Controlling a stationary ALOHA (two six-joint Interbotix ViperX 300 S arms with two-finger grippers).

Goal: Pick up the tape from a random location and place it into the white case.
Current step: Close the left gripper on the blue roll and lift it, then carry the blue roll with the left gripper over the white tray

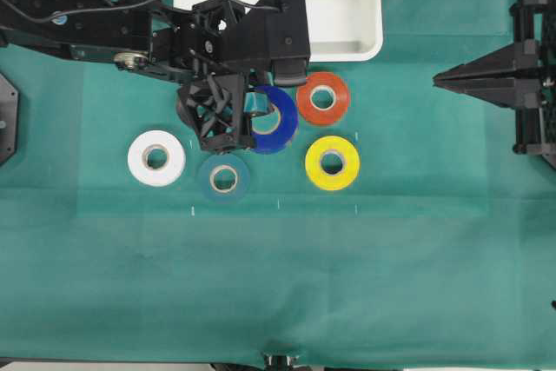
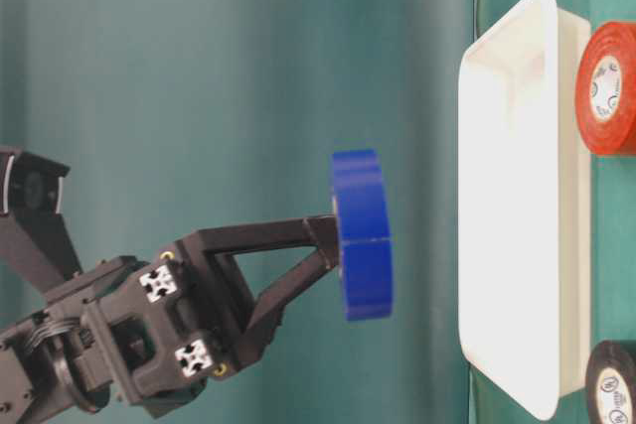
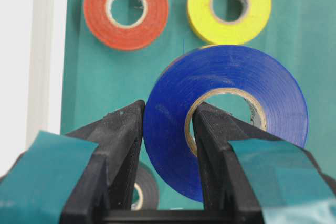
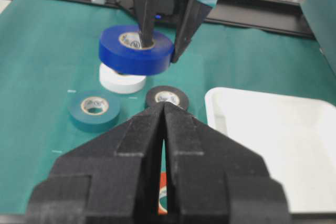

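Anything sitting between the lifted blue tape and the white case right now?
Nothing: the table-level view shows an open gap between the tape, gripped by the left gripper, and the white case.

Left arm reaches in from the left edge, wrist pitched down. Left gripper (image 3: 167, 145) clamps the tape (image 3: 226, 124), one finger through the core, one outside the wall. Right gripper (image 4: 164, 116) hangs level at the right edge, fingers pressed together, holding nothing.

I see smooth, slightly glossy blue tape (image 3: 173, 114) with a pale papery core, a glossy white plastic case (image 1: 365, 15), and matt green cloth (image 1: 278, 284).
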